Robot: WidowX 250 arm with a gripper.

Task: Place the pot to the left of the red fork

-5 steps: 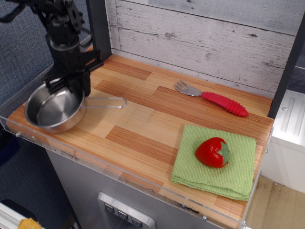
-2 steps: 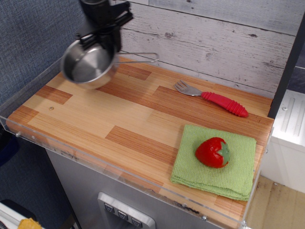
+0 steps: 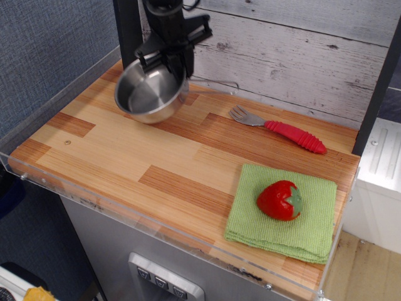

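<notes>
Pot point(image 3: 150, 94) now airborne above back-left of table point(image 3: 125, 157), carried right from front-left corner over last second. End effector point(image 3: 168, 59) clamped on pot's far rim, handle trailing right. Fork point(image 3: 279, 130) unmoved at back, well right of pot. Strawberry point(image 3: 279, 200) on green cloth point(image 3: 313, 226), untouched. Judgement: transport nearly done; lowering left of fork remains.

Tool point(image 3: 164, 58) clamped on rim of pot point(image 3: 149, 95), pot held tilted above table point(image 3: 125, 157), far-left area. Wire handle points right toward red fork point(image 3: 280, 129). Strawberry point(image 3: 279, 200) sits on green cloth point(image 3: 282, 211), front right.
</notes>
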